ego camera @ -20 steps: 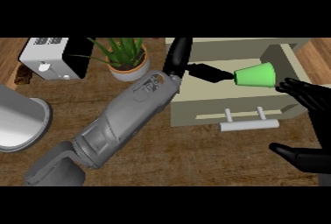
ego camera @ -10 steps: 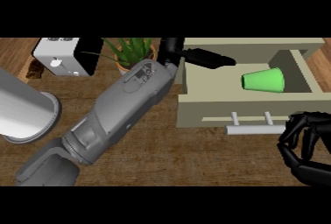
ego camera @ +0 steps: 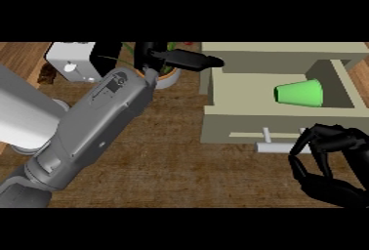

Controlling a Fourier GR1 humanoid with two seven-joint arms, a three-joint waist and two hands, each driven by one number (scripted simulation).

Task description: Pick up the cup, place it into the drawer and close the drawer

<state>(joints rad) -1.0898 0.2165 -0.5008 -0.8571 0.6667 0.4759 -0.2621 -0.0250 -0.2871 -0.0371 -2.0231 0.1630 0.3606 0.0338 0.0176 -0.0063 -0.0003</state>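
The green cup (ego camera: 301,93) lies on its side inside the open drawer (ego camera: 281,122), at 2 o'clock, so closing looks like the step in hand. The right hand (ego camera: 328,156), at 4 o'clock, has its fingers curled at the right end of the handle (ego camera: 277,146) and plainly holds nothing. The left hand (ego camera: 176,57), at 12 o'clock, is straight-fingered and empty beside the drawer's far-left corner. Push the front squarely toward 12 o'clock, keeping that left hand clear.

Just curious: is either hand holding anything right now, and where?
Neither holds the cup, lying in the drawer. Right hand curls by the drawer handle; left hand is open.
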